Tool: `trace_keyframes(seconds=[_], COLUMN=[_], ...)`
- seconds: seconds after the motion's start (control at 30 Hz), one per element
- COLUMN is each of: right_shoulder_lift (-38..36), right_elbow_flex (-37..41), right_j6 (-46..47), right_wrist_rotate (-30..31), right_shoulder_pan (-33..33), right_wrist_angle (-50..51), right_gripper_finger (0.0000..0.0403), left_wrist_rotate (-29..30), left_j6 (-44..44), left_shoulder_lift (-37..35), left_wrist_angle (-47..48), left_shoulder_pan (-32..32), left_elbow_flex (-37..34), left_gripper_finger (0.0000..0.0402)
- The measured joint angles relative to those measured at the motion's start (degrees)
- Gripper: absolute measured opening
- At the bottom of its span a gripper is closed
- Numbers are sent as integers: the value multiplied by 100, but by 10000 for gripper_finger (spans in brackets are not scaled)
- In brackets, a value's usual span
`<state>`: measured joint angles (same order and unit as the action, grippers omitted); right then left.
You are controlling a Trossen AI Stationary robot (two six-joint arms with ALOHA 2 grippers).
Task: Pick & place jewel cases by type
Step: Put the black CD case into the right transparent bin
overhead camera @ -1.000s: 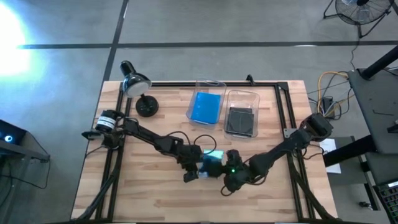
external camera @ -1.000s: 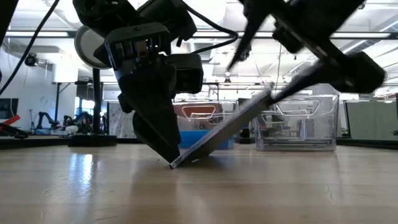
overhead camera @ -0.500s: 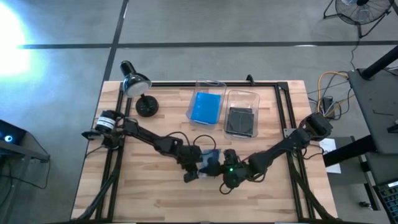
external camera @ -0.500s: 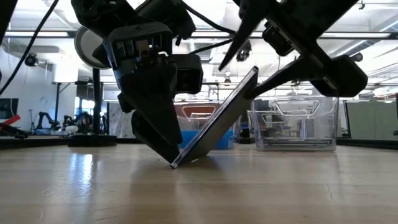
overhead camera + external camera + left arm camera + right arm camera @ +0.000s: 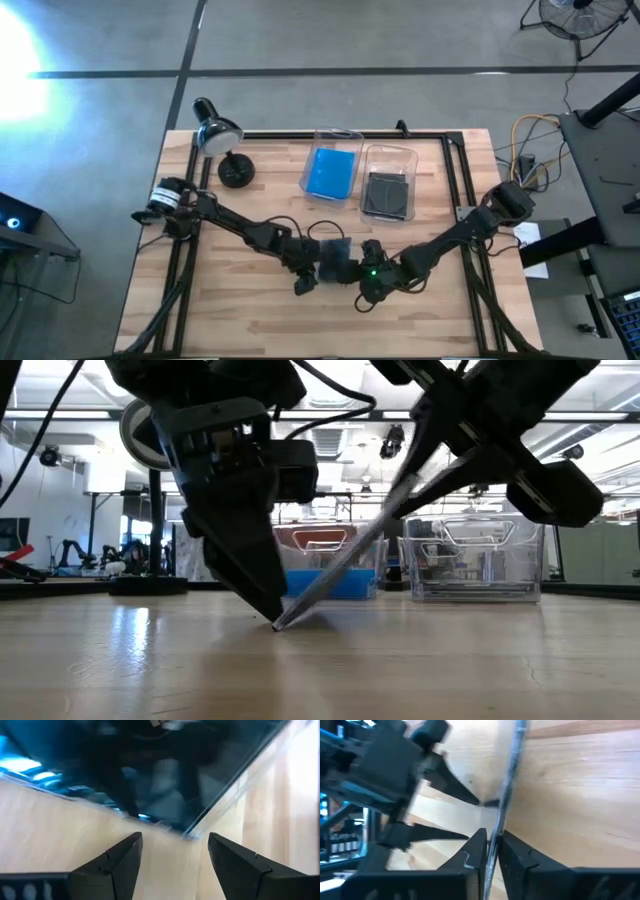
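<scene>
from above, you saw both arms meet near the middle of the wooden table point(image 5: 250, 310); the right gripper point(image 5: 352, 268) had its fingers pinched on the edge of a dark jewel case point(image 5: 334, 261), and the left gripper point(image 5: 314, 268) sat just beside that case on its other side; behind them stood two clear bins, the left bin point(image 5: 331, 171) holding a blue jewel case point(image 5: 331, 172) and the right bin point(image 5: 388, 181) holding a dark grey one point(image 5: 385, 193).

in the low view you saw the dark case point(image 5: 345, 568) tilted steeply, its lower edge on the table point(image 5: 320, 670), its upper edge clamped in the right gripper point(image 5: 425, 460); the left gripper's fingertips point(image 5: 268, 605) touched the table at the case's lower edge.

your left wrist view showed its fingers point(image 5: 116, 865) spread apart, holding nothing, with the case point(image 5: 150, 770) just ahead of them.

your right wrist view showed its fingers point(image 5: 476, 847) nearly closed, the thin case point(image 5: 506, 805) squeezed edge-on between them.
</scene>
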<state>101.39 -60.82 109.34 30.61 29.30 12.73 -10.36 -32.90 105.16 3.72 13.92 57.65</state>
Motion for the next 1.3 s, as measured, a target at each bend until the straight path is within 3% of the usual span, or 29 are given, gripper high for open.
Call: trace_keyframes(seconds=[0.3, 0.43, 0.67, 0.8, 0.9, 1.0, 1.13, 1.23, 1.3], right_shoulder_lift=[-303, -789, -2375, -3222, -3749, -4219, -4650, -4740, -4696], right_elbow_flex=[0, 9, -5, 6, 123, 454, 1136, 1657, 1883], right_j6=[461, 676, 262, 458, 401, -437, -1508, -1884, -1880], right_wrist_rotate=[-15, 641, 2014, 1959, 1395, 830, 113, -229, -245], right_shoulder_pan=[144, 242, 203, -244, -810, -1524, -2370, -2810, -3002], right_wrist_angle=[801, 1294, 2823, 4628, 5560, 5349, 3856, 2626, 2373], right_gripper_finger=[12, 11, 13, 14, 14, 15, 15, 15, 21], left_wrist_rotate=[420, 949, 1319, 1555, 1601, 1650, 1704, 1732, 1750], left_j6=[2, -178, -616, -717, -895, -1083, -1154, -1102, -1098], left_shoulder_lift=[-923, -1542, -2423, -2697, -2788, -2817, -2810, -2817, -2817], left_wrist_angle=[1144, 1496, 1405, 1385, 1369, 1289, 874, 453, 320], left_shoulder_pan=[385, 595, 664, 659, 659, 659, 653, 626, 609], left_elbow_flex=[-4, -4, -81, -157, -265, -398, -458, -446, -439], left_gripper_finger=[213, 213, 213, 213, 213, 213, 213, 213, 213])
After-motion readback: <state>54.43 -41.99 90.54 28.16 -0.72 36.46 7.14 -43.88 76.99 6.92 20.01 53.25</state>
